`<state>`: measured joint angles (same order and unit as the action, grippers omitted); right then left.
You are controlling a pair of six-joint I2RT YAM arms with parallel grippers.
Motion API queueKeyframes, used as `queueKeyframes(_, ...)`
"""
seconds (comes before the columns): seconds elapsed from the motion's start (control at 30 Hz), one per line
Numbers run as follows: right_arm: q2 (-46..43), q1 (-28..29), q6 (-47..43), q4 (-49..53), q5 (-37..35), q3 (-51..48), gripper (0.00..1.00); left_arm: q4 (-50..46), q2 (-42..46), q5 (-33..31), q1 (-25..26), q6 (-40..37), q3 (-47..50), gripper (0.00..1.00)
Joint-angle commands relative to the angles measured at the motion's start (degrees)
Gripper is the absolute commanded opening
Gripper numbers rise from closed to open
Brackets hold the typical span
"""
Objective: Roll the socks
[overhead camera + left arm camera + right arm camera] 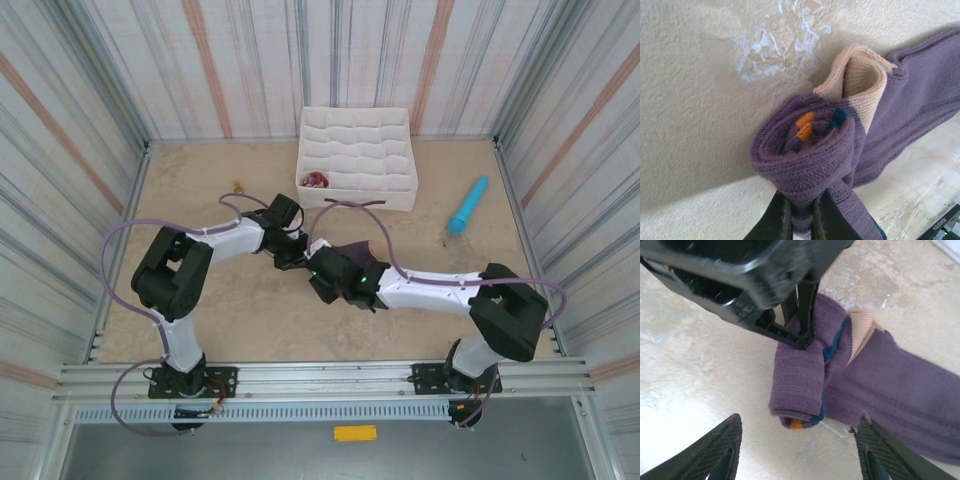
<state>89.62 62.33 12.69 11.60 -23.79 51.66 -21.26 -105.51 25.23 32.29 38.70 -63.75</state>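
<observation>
On the desk [250,320], near its middle, the purple sock [900,385] lay soft, light and limp, likely to sag and unroll unless pinched. Its flat length ran away from the rolled end [805,150], whose axis lay crosswise, with the tan heel [860,80] poking out beside it. The left pincer [801,220] was clenched on the roll's outer layer, the sensible hold, I judged. The right pincer [797,440] stood released, hovering above the sock without touching it.

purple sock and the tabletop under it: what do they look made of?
Purple sock: knitted fabric with a matte finish. Ribbed stitch rows show, and it rolls into soft folds.
Tabletop: seems to be a hard beige board or coating with a matte, finely textured surface. A scuffed whitish patch suggests a worn top layer. The exact material is unclear.
</observation>
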Motion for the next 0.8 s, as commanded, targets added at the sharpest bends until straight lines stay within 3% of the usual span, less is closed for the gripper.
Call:
queueKeyframes(0.0,3.6,3.4,-7.5,-4.1,-12.3,0.4,0.58,-4.8,0.7,0.5,-0.3,-1.6,0.7,0.00)
queueKeyframes(0.13,7.6,6.5,-12.4,-8.3,-15.8,0.7,0.55,-4.5,0.7,0.8,-0.3,-1.6,1.3,0.00)
queueKeyframes(0.27,11.4,6.8,-13.8,-9.0,-16.1,2.3,0.54,-4.2,0.7,1.1,-0.2,-1.5,1.7,0.00)
queueKeyframes(0.5,16.1,6.8,-14.0,-9.5,-18.7,3.7,0.43,-4.1,0.6,1.3,-0.2,-1.6,2.0,0.00)
queueKeyframes(0.63,17.2,6.4,-13.3,-9.5,-18.7,3.5,0.30,-4.0,0.7,1.3,-0.3,-1.6,2.0,0.01)
queueKeyframes(0.77,16.7,5.0,-10.8,-9.5,-16.0,2.2,0.12,-4.2,1.3,1.0,-0.5,-1.9,2.1,0.06)
